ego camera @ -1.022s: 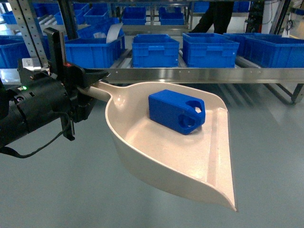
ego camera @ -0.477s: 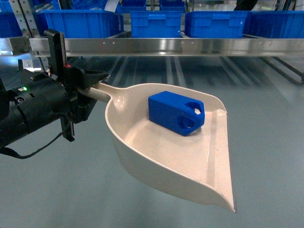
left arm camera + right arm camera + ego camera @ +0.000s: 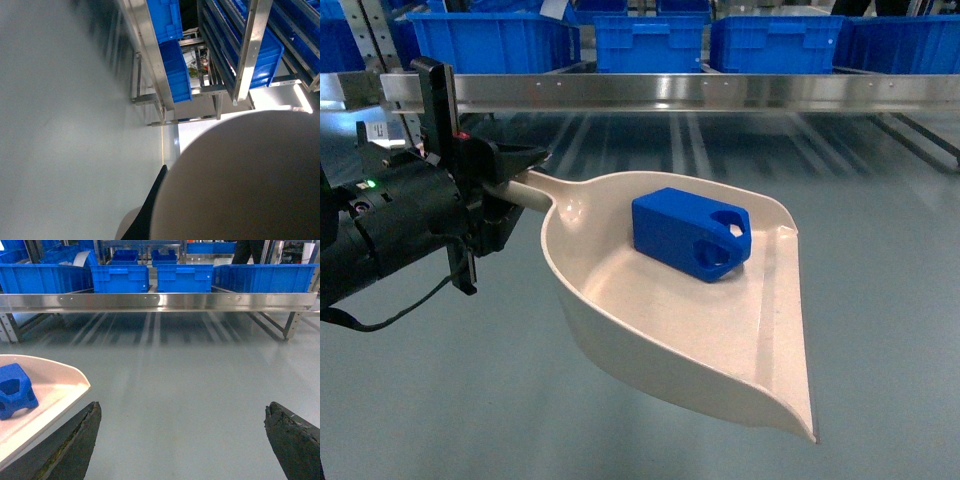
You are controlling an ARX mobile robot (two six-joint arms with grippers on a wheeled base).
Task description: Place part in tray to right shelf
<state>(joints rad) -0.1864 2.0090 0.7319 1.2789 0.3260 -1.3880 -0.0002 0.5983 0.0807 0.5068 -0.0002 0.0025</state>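
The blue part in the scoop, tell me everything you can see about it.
The blue part is a small, boxy, bright-blue block that looks like moulded plastic. The end facing the scoop's front lip has rounded lugs with round holes through them. It lies on its side inside the cream scoop, on the floor of the pan towards the back wall, resting only on the scoop. No tool touches it: the left tool grips the scoop's handle, and the right tool is open beside the scoop, holding nothing.

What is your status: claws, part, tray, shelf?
Left claw shut on tray handle. Right claw open, empty. Part rides in tray. Right shelf ahead, path clear.
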